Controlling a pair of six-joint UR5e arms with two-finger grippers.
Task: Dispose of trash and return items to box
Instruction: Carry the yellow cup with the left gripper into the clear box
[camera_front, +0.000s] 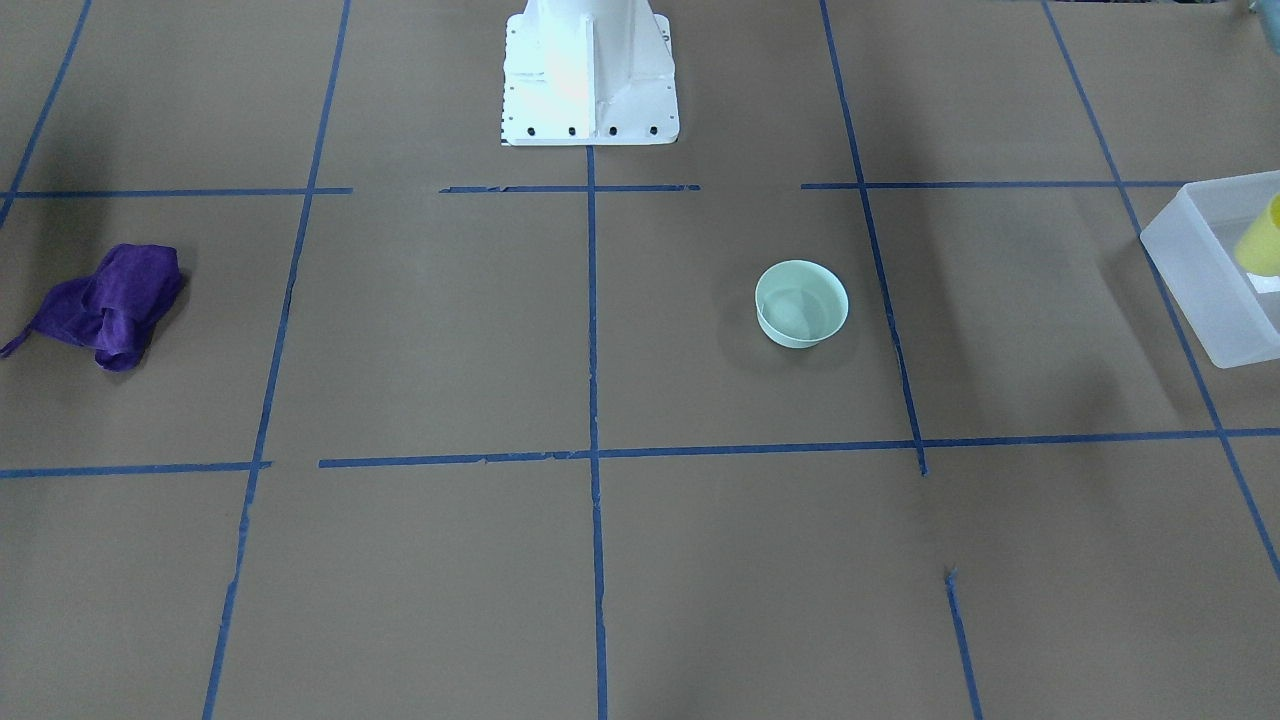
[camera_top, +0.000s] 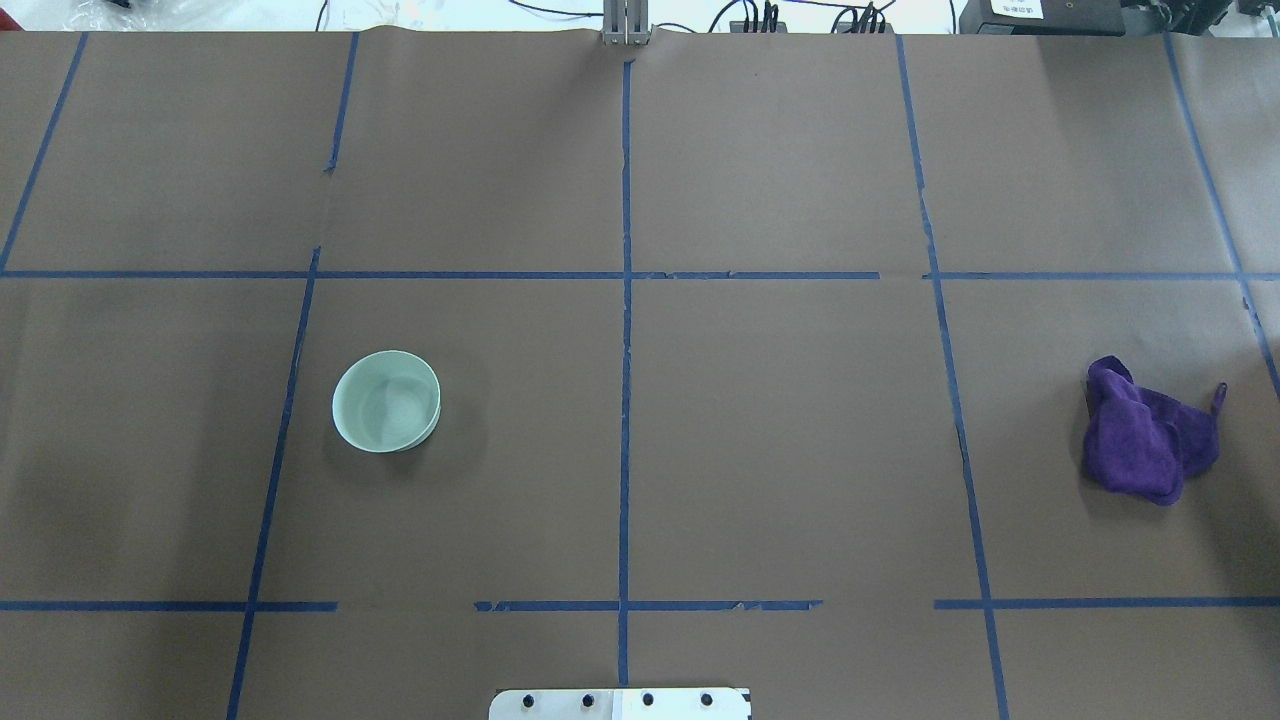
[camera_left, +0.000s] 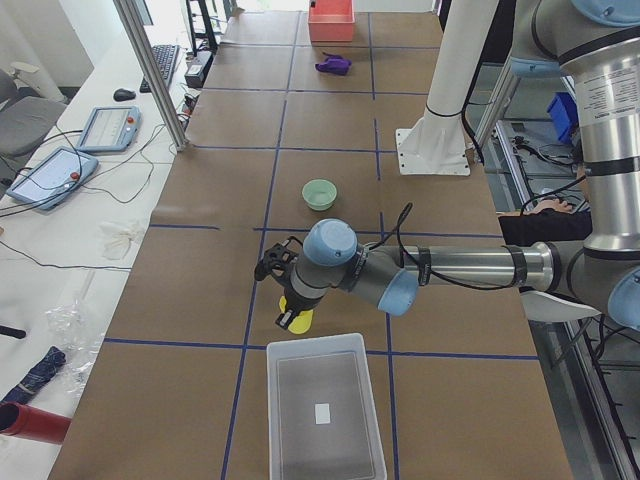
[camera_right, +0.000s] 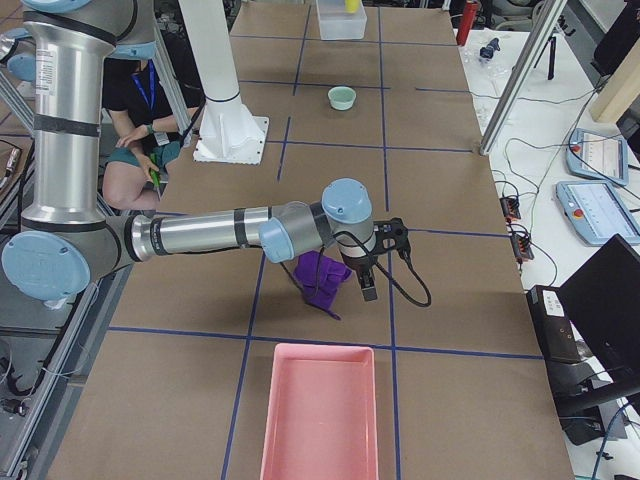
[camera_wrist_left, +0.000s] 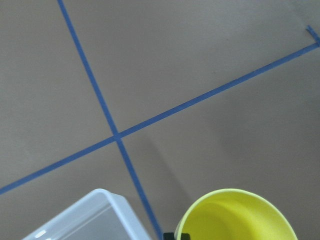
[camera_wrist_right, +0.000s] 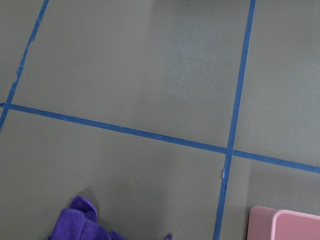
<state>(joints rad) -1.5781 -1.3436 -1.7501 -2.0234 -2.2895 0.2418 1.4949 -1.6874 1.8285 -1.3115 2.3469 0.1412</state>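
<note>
Near the lower middle of the exterior left view, the left hand (camera_left: 291, 312) grips the yellow cup (camera_wrist_left: 235, 217) at its rim, where a dark fingertip (camera_wrist_left: 175, 235) shows in the wrist view. It holds the cup off the table (camera_top: 780, 440), close to the far wall of the translucent white box (camera_left: 316, 344). From the wrist camera the cup looks to hang beside the box's corner rather than over its floor, so the main risk is letting go too early. The cup would then land on the table or strike the rim, and a light tapered cup would probably tip and roll off. A low carry across could also catch the wall and shove the box, which looks light and loose. The mint-green bowl (camera_top: 386, 401) sits upright on the table, well apart from the box and not yet returned. At the middle of the exterior right view, the right hand (camera_right: 366, 287) hangs high above the table beside the purple rag (camera_top: 1145, 440), near the pink bin (camera_right: 320, 420). Whether that hand is open or closed cannot be told. If it pinches only a fold, the limp rag may slip out on the way to the bin.
</note>
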